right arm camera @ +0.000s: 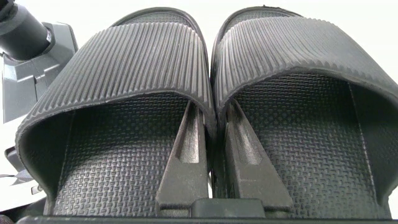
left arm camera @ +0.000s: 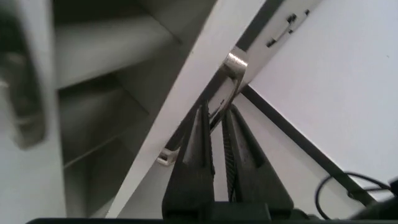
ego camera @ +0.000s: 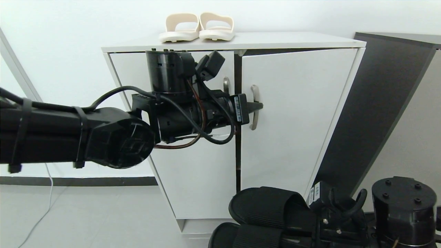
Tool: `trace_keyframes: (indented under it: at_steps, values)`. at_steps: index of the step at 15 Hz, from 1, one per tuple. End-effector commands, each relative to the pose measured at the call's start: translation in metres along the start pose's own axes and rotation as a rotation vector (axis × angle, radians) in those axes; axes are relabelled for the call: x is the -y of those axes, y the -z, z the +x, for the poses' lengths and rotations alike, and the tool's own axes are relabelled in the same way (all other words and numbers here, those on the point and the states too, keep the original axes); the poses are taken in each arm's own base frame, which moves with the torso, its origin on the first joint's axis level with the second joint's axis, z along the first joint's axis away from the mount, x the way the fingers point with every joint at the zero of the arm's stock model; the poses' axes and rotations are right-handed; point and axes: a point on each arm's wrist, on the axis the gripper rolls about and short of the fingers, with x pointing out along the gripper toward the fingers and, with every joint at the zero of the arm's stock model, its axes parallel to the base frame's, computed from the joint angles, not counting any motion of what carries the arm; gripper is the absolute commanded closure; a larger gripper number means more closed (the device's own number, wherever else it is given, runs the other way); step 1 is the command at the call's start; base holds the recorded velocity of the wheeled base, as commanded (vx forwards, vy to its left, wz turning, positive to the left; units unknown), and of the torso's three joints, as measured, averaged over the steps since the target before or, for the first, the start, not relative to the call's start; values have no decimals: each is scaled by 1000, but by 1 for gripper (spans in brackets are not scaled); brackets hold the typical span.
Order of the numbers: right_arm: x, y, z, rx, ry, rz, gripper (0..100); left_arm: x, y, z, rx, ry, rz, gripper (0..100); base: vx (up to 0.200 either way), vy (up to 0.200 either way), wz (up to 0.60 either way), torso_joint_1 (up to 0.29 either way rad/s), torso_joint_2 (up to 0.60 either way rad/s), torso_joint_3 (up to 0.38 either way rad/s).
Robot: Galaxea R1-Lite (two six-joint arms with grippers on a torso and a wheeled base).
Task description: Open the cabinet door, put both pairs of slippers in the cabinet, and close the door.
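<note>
The white wooden cabinet (ego camera: pixel 296 40) fills mid-frame, its right door (ego camera: pixel 296 131) slightly ajar. At bottom right my right gripper (right arm camera: pixel 215 121) clamps the touching inner walls of the black ribbed rubber slippers (ego camera: pixel 268 206), their toes pointing left. My left arm (ego camera: pixel 51 137) stretches level from the left edge; my left gripper (ego camera: pixel 258 106) pinches the door's upright silver handle (ego camera: pixel 254 120).
</note>
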Motion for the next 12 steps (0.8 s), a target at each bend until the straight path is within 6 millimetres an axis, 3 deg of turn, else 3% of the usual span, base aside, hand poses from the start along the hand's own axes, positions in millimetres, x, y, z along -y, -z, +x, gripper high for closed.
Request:
trace_keyframes:
  at_steps: [1,4,7,12]
  values:
    - [-1,0,-2,4,0,-2,100,19,-1,-22,29,32,19,100,0,0,0,0,0,0]
    - [0,1,-1,-2,1,0,100,24,8,-43,28,33,26,100,0,0,0,0,0,0]
    - [-1,1,0,-4,-1,-2,100,10,8,-51,58,-5,25,100,0,0,0,0,0,0]
    - [-2,4,0,-16,-6,-18,100,-17,9,-29,83,-44,25,100,0,0,0,0,0,0]
